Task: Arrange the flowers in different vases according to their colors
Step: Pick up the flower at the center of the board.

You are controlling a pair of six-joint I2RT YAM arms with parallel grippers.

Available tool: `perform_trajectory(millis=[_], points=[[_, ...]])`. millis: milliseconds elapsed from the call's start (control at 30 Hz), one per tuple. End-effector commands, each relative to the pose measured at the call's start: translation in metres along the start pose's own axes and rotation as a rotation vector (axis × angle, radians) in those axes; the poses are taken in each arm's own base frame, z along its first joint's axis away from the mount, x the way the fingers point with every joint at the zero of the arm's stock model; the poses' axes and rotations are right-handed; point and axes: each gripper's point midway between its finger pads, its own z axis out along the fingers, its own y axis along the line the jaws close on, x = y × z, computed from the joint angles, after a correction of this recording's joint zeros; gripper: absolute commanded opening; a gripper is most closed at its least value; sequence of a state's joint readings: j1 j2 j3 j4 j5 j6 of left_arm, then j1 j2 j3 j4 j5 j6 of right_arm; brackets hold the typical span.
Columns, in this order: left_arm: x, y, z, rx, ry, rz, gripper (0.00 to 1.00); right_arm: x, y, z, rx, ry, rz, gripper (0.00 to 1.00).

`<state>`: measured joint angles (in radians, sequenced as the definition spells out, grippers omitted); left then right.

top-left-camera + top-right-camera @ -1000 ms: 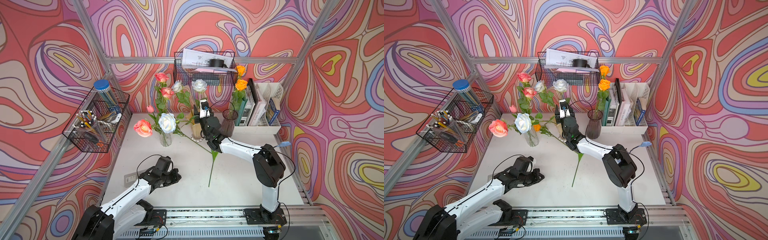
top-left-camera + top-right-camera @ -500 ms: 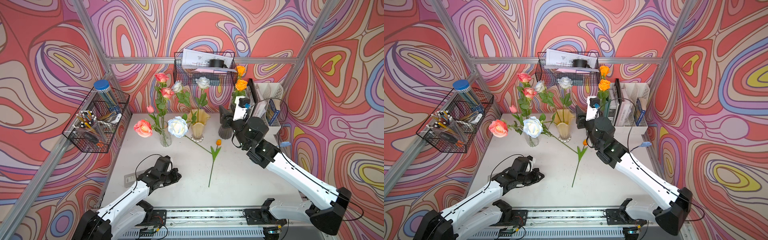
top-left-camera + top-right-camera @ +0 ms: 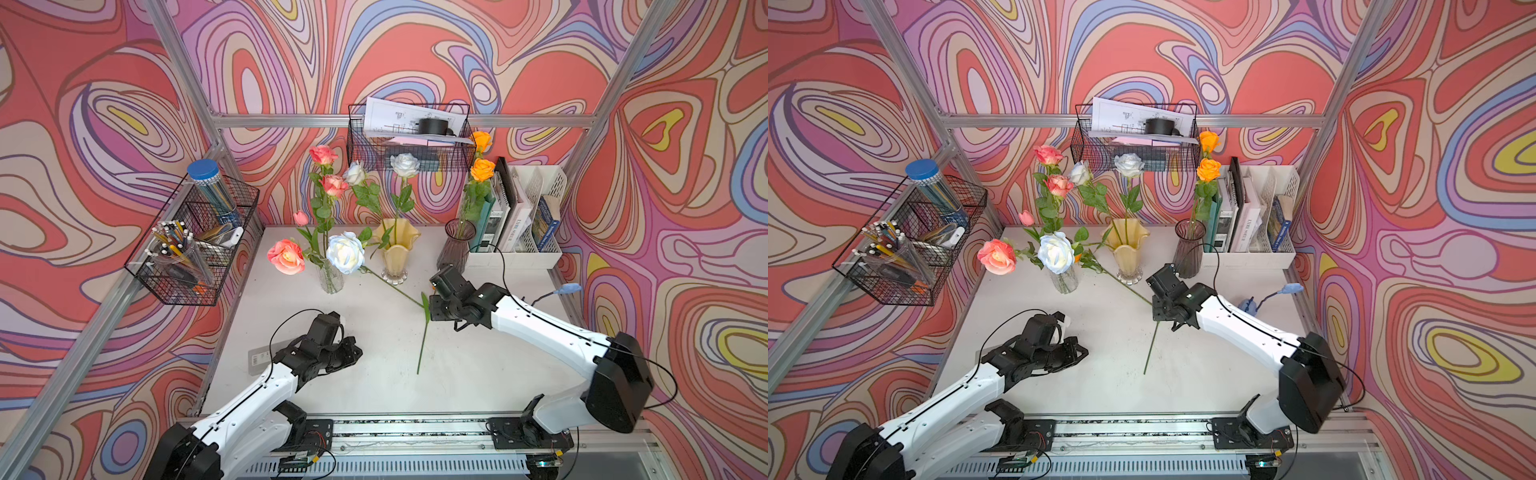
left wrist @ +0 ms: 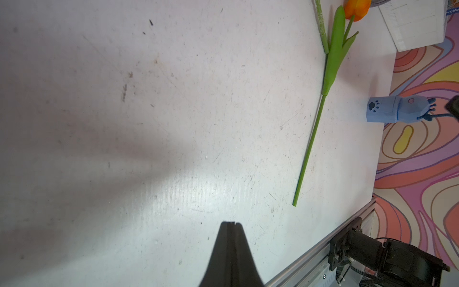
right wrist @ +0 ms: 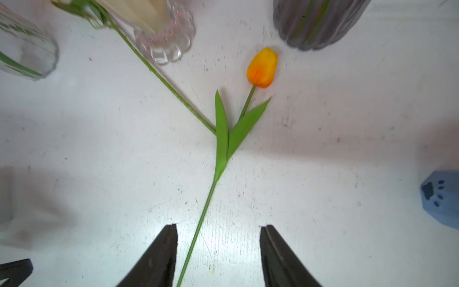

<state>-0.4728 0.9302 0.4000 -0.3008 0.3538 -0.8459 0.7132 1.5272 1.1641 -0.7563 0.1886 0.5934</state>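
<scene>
White counter (image 3: 478, 374) is occupied at its middle by the orange tulip (image 5: 262, 68), bud near the purple vase (image 5: 315, 22). The right tool (image 5: 218, 227) is spread apart astride its stem, which should be centred before closing. The left tool (image 4: 231, 225) is closed together, empty.

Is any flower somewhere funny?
Yes. The orange tulip lies flat on the table, in no vase. The big white rose leans by the clear glass vase with its stem end on the table too.

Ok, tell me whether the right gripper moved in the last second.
Yes. The right gripper came forward from the yellow vase, past the purple vase, to above the orange tulip.
</scene>
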Motion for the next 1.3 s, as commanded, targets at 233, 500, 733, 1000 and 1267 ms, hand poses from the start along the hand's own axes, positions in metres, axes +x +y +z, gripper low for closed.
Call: perform_trajectory(millis=[233, 500, 733, 1000, 1267], points=[[0.008, 0.005, 0.002, 0.009, 0.014, -0.007, 0.00, 0.044, 0.022, 0.041, 0.017, 0.239, 0.069, 0.54], [0.011, 0.009, 0.003, 0.008, 0.010, -0.007, 0.00, 0.075, 0.027, 0.077, 0.108, 0.336, 0.040, 0.51], [0.013, 0.010, 0.004, 0.009, 0.017, -0.003, 0.00, 0.084, 0.018, 0.094, 0.168, 0.355, 0.035, 0.42], [0.014, 0.012, 0.005, 0.009, 0.017, -0.004, 0.00, 0.104, 0.014, 0.117, 0.187, 0.412, 0.028, 0.04], [0.015, 0.013, 0.004, 0.007, 0.015, -0.007, 0.00, 0.092, 0.006, 0.093, 0.208, 0.372, -0.009, 0.00]])
